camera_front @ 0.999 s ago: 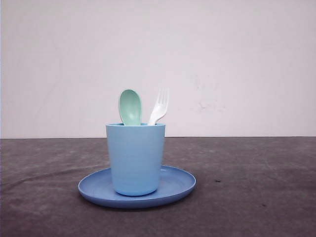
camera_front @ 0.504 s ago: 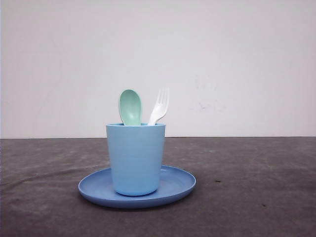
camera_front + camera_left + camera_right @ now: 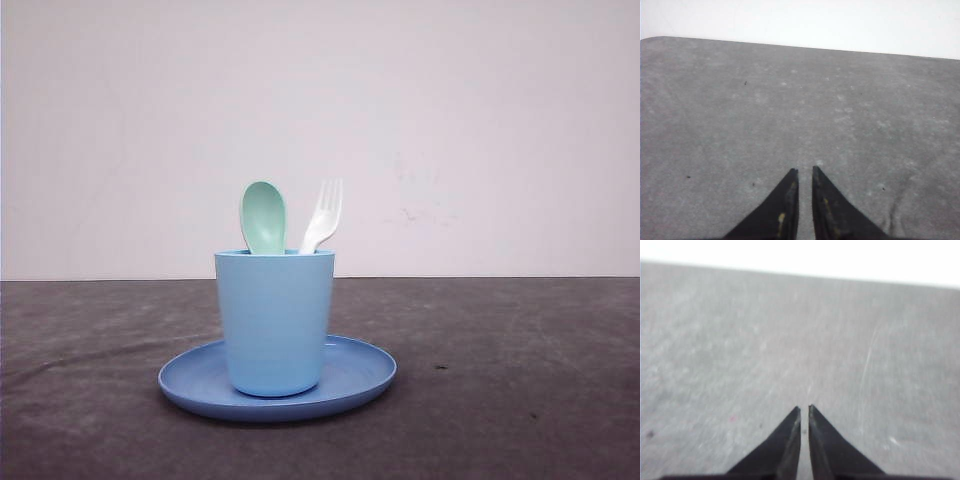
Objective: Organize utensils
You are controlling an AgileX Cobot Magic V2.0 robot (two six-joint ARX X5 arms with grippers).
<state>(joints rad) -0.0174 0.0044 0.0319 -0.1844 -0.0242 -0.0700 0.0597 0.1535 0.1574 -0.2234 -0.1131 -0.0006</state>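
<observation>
The spoon (image 3: 264, 217) and fork (image 3: 322, 216) are standing side by side in the cup (image 3: 275, 322), heads sticking up above its rim, spoon on the left. The cup is sitting on the plate (image 3: 360, 378) on the grey worktop (image 3: 520, 380). The left tool (image 3: 805, 172) and right tool (image 3: 804, 409) are each hanging over bare worktop, tips nearly together, holding nothing.

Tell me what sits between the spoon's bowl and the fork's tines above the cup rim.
Nothing: in the front view a bare gap of white wall shows between the spoon and the fork, both standing in the cup.
</observation>
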